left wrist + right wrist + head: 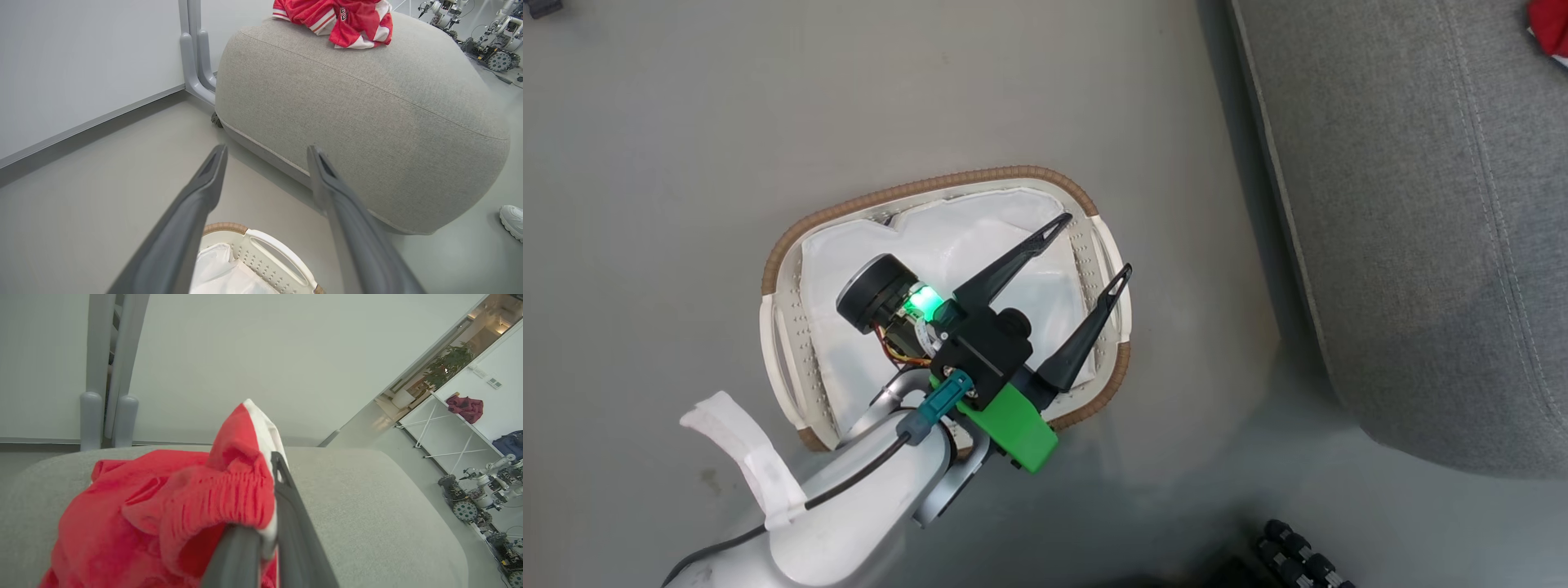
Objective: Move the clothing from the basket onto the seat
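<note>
Head view gave us the basket (931, 184) on the floor near the middle, with the seat (1421, 204) at its 3 o'clock, apart from it. The left tool (1096, 245) hung over the basket, its fingers spread wide toward 2 o'clock with nothing between them. Where the arm did not cover it, the basket's inside showed a white liner (947, 237) and no red fabric. A scrap of the clothing (1550, 24) lay on the seat at the 1 o'clock corner.

From the left wrist we saw a red-and-white heap of clothing on top of the seat at 12 o'clock, well apart from the basket rim at 6 o'clock.

From the right wrist, the right tool (267, 473) was clamped together on a piece of the clothing. The fabric bunched over its fingers and the rest spread toward 8 o'clock on the seat's top.

We judged the task nearly finished. The basket looked emptied, though the arm hid part of it, so we could not rule out a piece beneath. What seemed left was for the right tool to release its piece onto the seat and come away.
</note>
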Robot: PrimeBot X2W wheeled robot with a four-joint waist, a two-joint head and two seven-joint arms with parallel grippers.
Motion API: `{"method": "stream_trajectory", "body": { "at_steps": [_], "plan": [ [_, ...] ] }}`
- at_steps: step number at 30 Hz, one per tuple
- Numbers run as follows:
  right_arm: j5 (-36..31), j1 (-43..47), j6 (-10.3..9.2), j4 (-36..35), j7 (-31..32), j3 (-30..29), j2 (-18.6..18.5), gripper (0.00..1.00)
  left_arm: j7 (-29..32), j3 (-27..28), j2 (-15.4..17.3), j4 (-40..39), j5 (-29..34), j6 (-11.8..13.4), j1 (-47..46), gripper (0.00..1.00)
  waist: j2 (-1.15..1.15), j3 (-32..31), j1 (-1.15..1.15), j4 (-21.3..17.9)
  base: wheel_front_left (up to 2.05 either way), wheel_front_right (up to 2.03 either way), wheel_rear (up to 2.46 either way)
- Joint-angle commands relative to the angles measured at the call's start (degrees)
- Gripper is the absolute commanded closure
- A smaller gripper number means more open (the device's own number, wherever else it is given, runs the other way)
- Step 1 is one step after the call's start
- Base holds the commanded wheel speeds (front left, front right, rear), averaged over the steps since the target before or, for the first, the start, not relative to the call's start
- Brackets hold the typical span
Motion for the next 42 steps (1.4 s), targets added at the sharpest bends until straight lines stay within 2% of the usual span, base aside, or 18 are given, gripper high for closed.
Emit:
{"method": "stream_trajectory", "body": {
  "at_steps": [1,2,3,5,6,15,24,32,42],
  "plan": [
    [-0.65,1.37,-0.08,0.67,-0.71,-0.69,0.55,0.98,-0.02,0.25,0.52,-0.10,0.16,0.34,-0.83,0.00,0.00,0.62,-0.01,0.04,0.00,0.00,0.00],
    [-1.00,2.24,-0.08,1.42,-1.35,-1.41,1.29,0.79,0.12,0.28,0.76,-0.15,0.09,0.34,-0.82,0.00,0.00,0.62,-0.01,-0.12,0.00,0.00,0.00],
    [-1.30,2.85,-0.08,1.88,-1.89,-1.80,1.75,0.69,0.23,0.33,0.89,-0.20,0.02,0.42,-0.82,0.00,0.00,0.57,-0.01,-0.24,0.00,0.00,0.00],
    [-1.89,3.76,-0.08,3.09,-3.31,-2.47,2.92,0.37,0.44,0.45,1.28,-0.32,-0.20,0.59,-0.82,0.00,0.00,0.39,-0.01,-0.54,0.00,0.00,0.00],
    [-2.00,4.07,-0.08,3.52,-3.89,-2.64,3.55,0.00,0.48,0.55,1.45,-0.33,-0.31,0.70,-0.77,0.00,0.00,0.27,-0.01,-0.75,0.00,0.00,0.00],
    [-0.61,6.45,-0.08,8.13,-8.16,-2.24,6.96,0.00,0.32,1.02,1.88,-0.73,-1.47,1.34,0.31,0.00,0.00,-2.11,-0.01,-2.70,0.00,0.00,0.00],
    [1.88,10.39,-0.08,10.13,-12.93,1.74,8.40,0.00,-0.98,1.75,0.98,1.35,-3.16,1.86,1.61,0.00,0.00,-5.85,-0.01,-3.23,0.00,0.00,0.00],
    [4.09,15.90,-0.08,7.77,-14.24,5.83,7.46,0.00,-2.94,3.96,0.26,4.20,-5.24,2.66,4.04,0.00,0.00,-11.88,-0.01,-2.16,0.00,0.00,0.00],
    [8.61,18.33,-0.08,1.71,-13.38,12.61,7.80,0.00,-3.92,11.52,-1.52,5.80,-8.38,3.87,8.78,0.00,0.00,-20.49,-0.01,0.79,0.00,0.00,0.00]
  ]
}}
